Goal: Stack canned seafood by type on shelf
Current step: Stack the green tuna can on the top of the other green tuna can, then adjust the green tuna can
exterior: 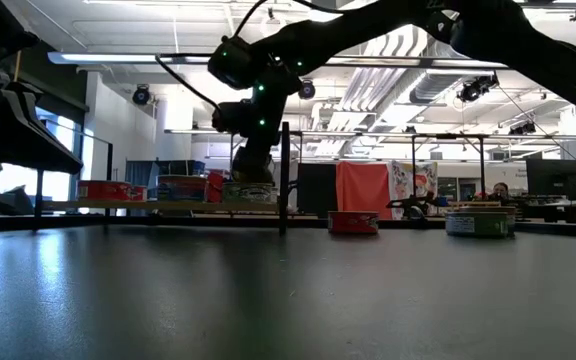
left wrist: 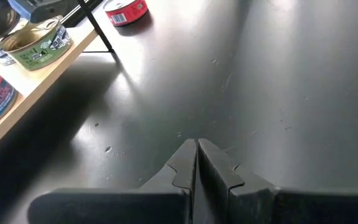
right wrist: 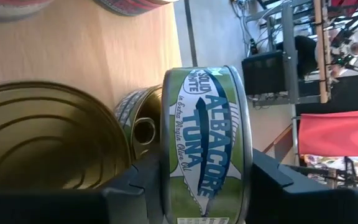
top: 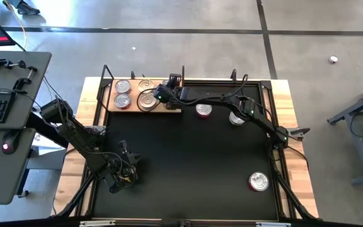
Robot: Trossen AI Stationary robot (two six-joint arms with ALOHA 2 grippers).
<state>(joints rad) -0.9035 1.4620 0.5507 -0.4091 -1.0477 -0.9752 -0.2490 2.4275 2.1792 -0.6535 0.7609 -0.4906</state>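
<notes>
So the green albacore tuna can (right wrist: 207,146) is the one in play, pinched edge-on between the two dark fingers (right wrist: 135,193) of the right gripper (top: 158,96). Only the right wrist view shows that grip clearly; it also shows a gold-lidded can (right wrist: 48,143) lying flat right beside it and another pull-tab can (right wrist: 135,115) tucked behind, all over the light wood of the shelf (right wrist: 92,43).

From the high view you get the layout instead: the shelf (top: 174,110) sits along the far edge of the black mat (top: 188,164), with several silver-lidded cans (top: 123,93) lined up on its left part. The right arm stretches across from the right side to reach over the shelf's right end. Three more tins are off the shelf on the mat: a red-sided can (top: 203,111) just past the shelf's end, a silver-topped can (top: 236,118) near it, and a lone can (top: 258,181) well apart toward the near right corner.

The low view adds that the shelf is raised off the table a bit, with tins sitting in a row on it.

The left gripper (top: 123,176) hangs over the mat's near left area, holding nothing. The left wrist view shows its fingers (left wrist: 213,168) pressed together.
</notes>
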